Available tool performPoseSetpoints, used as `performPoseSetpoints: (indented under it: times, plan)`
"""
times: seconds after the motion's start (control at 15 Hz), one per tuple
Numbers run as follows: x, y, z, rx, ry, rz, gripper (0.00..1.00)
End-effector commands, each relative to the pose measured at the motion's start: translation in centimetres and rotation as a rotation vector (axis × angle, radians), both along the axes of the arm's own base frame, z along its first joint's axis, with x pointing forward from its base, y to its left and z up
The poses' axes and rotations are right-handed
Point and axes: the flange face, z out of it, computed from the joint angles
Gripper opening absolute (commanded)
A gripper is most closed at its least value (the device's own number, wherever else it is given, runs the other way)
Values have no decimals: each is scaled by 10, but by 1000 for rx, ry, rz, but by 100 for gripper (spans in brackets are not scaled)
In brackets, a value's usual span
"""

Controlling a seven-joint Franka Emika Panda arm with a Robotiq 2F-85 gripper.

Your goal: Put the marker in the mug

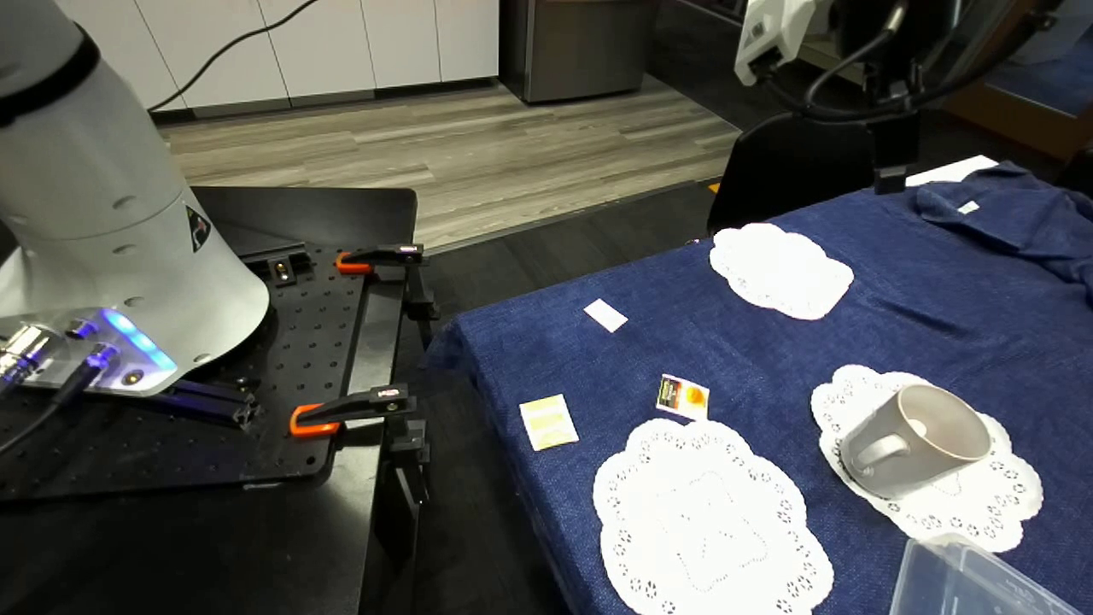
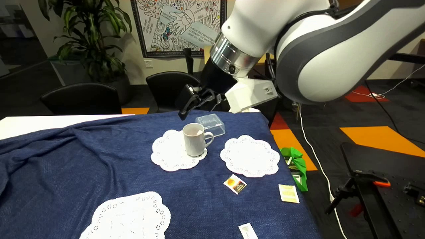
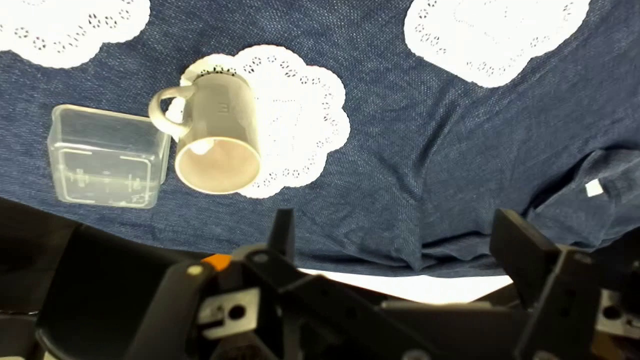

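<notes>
The mug (image 1: 879, 457) is white to light grey and stands upright on a lacy doily. It also shows in an exterior view (image 2: 193, 142), with its handle to the right, and in the wrist view (image 3: 222, 112), left of my jaws. A small pale spot shows inside the mug; I cannot tell if it is a reflection or an object. The marker is hidden or out of view. My gripper (image 3: 395, 222) is open with nothing between its fingers. In an exterior view my gripper (image 2: 197, 103) is in the air above and behind the mug, apart from it.
A clear plastic box (image 3: 107, 157) stands beside the mug's handle. White doilies (image 2: 249, 156), a yellow-and-black square card (image 2: 235, 184), a pale yellow packet (image 2: 289, 193) and a white slip (image 2: 248, 231) lie on the blue cloth (image 2: 206, 199). Black chairs (image 2: 83, 98) stand behind the table.
</notes>
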Motion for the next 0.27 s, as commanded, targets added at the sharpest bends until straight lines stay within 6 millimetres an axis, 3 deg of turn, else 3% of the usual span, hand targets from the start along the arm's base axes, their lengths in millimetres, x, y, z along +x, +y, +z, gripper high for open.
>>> performPoseSetpoints:
  times: [0.0,0.2]
  plan:
    - [-2,1,1,3,1,4,100]
    - [-4,1,0,4,5,3,100]
